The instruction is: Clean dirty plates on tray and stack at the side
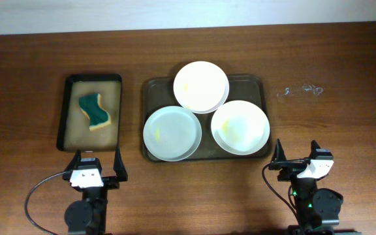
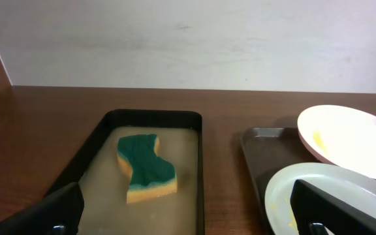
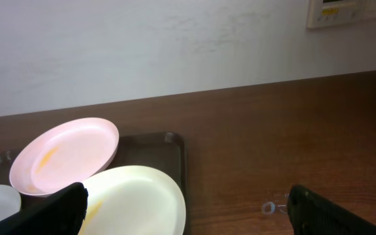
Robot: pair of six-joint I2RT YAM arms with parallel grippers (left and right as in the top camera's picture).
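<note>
Sponge (image 1: 94, 111), green on top and yellow below, lies in the small black tray (image 1: 66, 111) with a tan, wet-looking bottom, at the left part of the wooden desk (image 1: 25, 72). Near the front edge of this tray is the left hand (image 1: 98, 156). Its two fingers are spread wide apart and it holds nothing.

In the middle stands the large grey-brown tray (image 1: 261, 86), just beside the small one but not touching it. All three plates, two white and one pale pink, are on it. The left plate (image 1: 172, 133) lies flat at the front left corner and has only a small yellowish mark. The far plate (image 1: 201, 85) sits at the back, tilted, with its edge resting on the two front plates and reaching over the far rim of the tray; it has a faint yellow smear. The right plate (image 1: 240, 126) lies at the front right and has a bigger yellow smear.

In front of the tray's right corner is the right hand (image 1: 297, 151), also wide open and empty.

Further back, a small clear scrap (image 1: 303, 90) lies on the desk; I cannot tell what it is.
</note>
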